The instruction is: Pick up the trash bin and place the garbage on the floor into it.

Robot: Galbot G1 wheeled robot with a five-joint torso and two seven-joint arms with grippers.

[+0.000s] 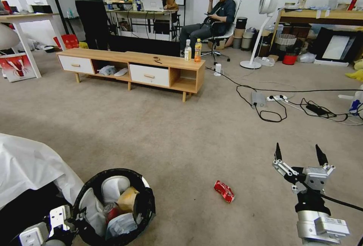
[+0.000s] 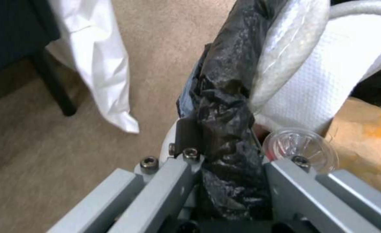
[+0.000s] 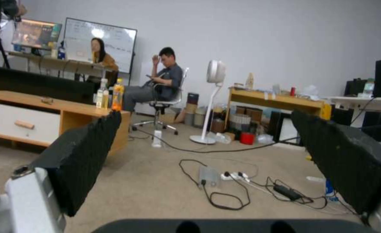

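The trash bin [image 1: 140, 204], white with a black bag over its rim, is at my lower left and holds tissues, a brown paper bag and a red can. My left gripper [image 1: 75, 216] is shut on its near rim. In the left wrist view, the left gripper [image 2: 231, 155] pinches the black bag rim [image 2: 225, 97], with white tissue [image 2: 328, 87] and brown paper [image 2: 371, 142] inside. One piece of garbage, a crushed red can [image 1: 224, 191], lies on the floor [image 1: 181, 140] between the bin and my right gripper [image 1: 299, 153], which hangs open and empty to the can's right. In the right wrist view the right gripper [image 3: 212, 152] has its fingers [image 3: 82, 155] spread wide.
A white cloth [image 1: 30, 166] drapes over furniture beside the bin. A low wooden cabinet [image 1: 132, 68] with two drink bottles [image 1: 193, 50] stands ahead. Cables and a power strip [image 1: 272, 104] trail across the carpet at right, near a standing fan [image 1: 261, 23].
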